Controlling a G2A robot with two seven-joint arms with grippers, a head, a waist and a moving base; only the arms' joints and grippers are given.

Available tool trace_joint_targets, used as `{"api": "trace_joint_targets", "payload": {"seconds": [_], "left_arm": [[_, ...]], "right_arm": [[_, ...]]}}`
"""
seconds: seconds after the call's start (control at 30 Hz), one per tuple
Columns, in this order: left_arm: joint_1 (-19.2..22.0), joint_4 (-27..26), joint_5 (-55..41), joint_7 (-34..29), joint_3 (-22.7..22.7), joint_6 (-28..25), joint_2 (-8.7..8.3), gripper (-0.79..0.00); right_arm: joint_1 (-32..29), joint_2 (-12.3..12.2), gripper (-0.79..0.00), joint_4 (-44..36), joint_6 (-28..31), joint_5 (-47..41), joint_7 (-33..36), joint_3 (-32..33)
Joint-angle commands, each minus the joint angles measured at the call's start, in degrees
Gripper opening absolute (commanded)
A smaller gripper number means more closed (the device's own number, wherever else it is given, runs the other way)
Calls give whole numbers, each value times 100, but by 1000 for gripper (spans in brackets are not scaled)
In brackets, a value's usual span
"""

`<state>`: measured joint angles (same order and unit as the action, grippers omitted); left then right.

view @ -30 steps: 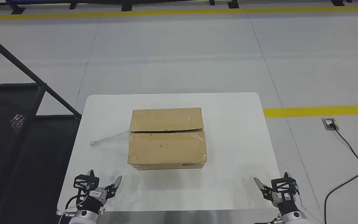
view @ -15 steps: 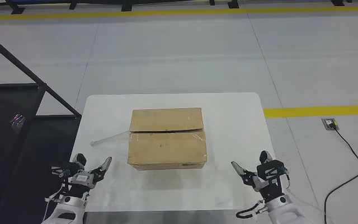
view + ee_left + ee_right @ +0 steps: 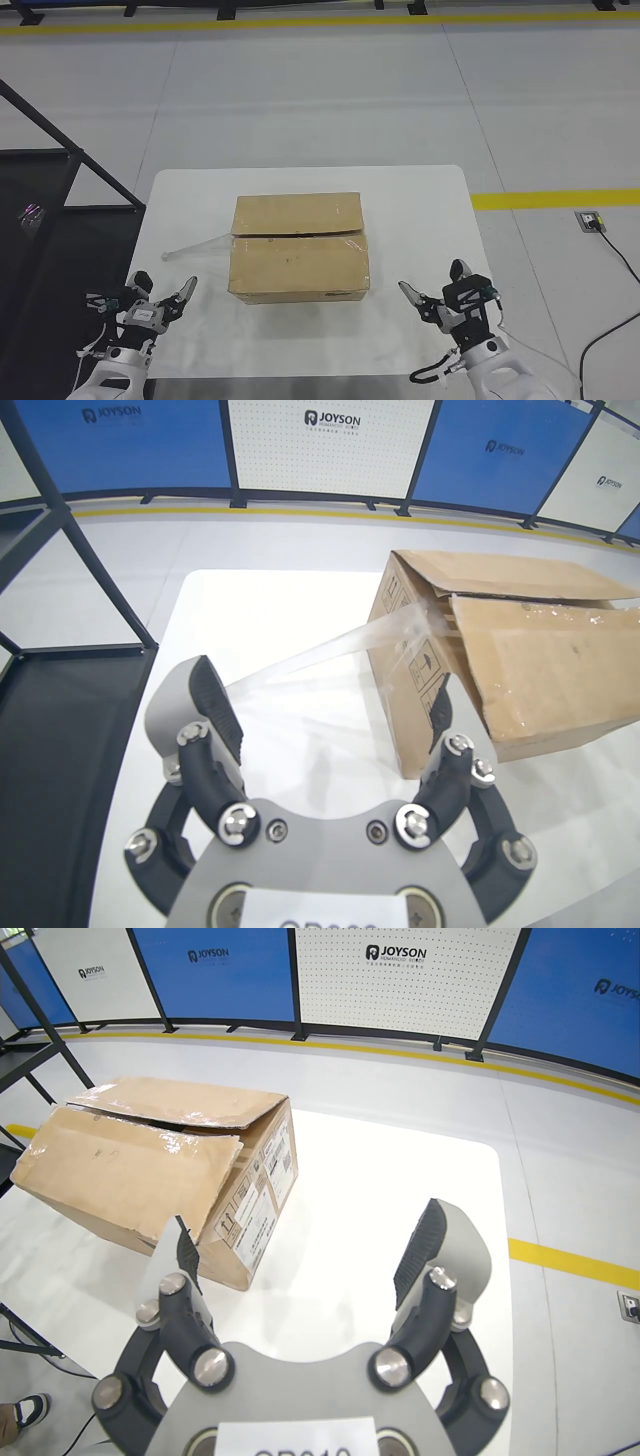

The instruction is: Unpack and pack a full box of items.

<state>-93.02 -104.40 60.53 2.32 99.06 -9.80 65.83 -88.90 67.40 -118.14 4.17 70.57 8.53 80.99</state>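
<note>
White, round-cornered bench (image 3: 420, 210) on a pale grey floor with yellow lines; blue and white partition panels stand behind.

Task item: one brown corrugated cardboard box (image 3: 298, 262) sits mid-bench, both top flaps folded down. The central seam gapes and the flap edges are creased and torn.

Handling, as judged: the walls look stiff and the flaps tired and soft at the fold. If full, the box is likely heavy and better opened where it stands than lifted. Best hold is the free edge of a flap at the seam. Glossy tape remnants there may be slippery.

Left pincer (image 3: 163, 290) hangs over the bench's near left corner, jaws apart and empty. Right pincer (image 3: 430, 278) is over the near right side, jaws apart and empty. Both are well apart from the box.

Obstructions: a clear tape strip (image 3: 320, 647) trails from the box's left end toward the left pincer; contact cannot be told. It may cling to pads. A black metal rack (image 3: 65, 720) stands just beside the bench's left edge. A floor socket with cable (image 3: 590, 221) lies to the right.
</note>
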Motion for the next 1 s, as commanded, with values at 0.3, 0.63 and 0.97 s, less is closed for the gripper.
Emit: {"api": "trace_joint_targets", "payload": {"seconds": [0.3,0.63,0.97], "left_arm": [[683,362,-220,-382,-298,-58,24,0],[874,426,-588,-699,-338,35,42,0],[989,408,-994,-913,-338,-275,40,0]], "right_arm": [[1972,48,0,1847,2848,-4372,1083,-500],[2955,107,0,2972,2928,-5551,1806,-853],[3202,152,0,3518,2973,-5965,1785,-997]]}}
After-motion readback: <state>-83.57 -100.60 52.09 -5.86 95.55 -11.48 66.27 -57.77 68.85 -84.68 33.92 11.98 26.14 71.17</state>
